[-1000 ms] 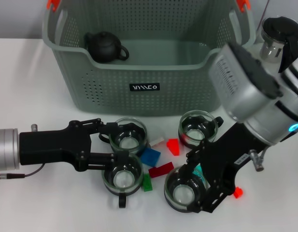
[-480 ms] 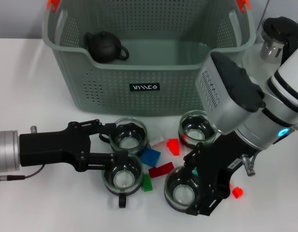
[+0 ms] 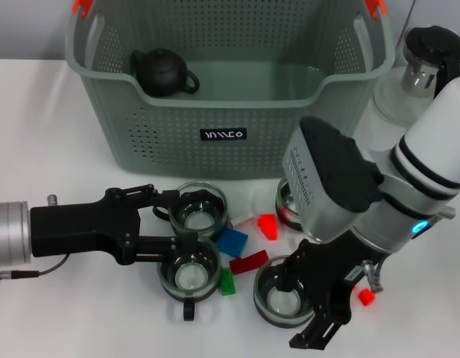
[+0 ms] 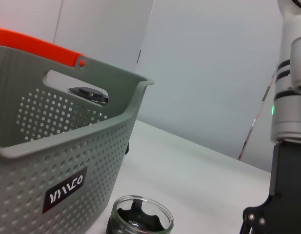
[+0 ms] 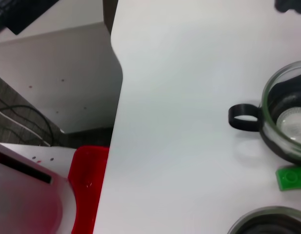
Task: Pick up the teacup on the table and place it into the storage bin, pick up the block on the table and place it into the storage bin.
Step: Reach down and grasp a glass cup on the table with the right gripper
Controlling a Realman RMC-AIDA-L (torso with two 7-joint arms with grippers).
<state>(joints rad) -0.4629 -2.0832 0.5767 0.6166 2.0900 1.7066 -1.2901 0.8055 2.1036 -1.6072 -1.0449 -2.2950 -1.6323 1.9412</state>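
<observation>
Several glass teacups stand in front of the storage bin (image 3: 170, 142). My left gripper (image 3: 181, 218) is held above the table, open, its fingers reaching between a rear teacup (image 3: 200, 210) and a front teacup (image 3: 189, 273). My right gripper (image 3: 297, 306) hangs over the right side of another teacup (image 3: 282, 298), which rests on the table. My right forearm partly hides a teacup (image 3: 285, 203) by the bin. Between the cups lie a blue block (image 3: 231, 241), red blocks (image 3: 249, 262) and a green block (image 3: 227, 282). The right wrist view shows the front teacup (image 5: 282, 124) and the green block (image 5: 291, 178).
A black teapot (image 3: 164, 72) sits inside the bin at its back left. A glass pitcher with a black lid (image 3: 427, 56) stands right of the bin. A small red block (image 3: 366, 296) lies by my right arm. The left wrist view shows the bin wall (image 4: 62, 161) and a teacup (image 4: 140, 219).
My right arm has moved down and now covers most of the cup by the bin. The cup under its gripper stayed put. My left gripper has not moved.
</observation>
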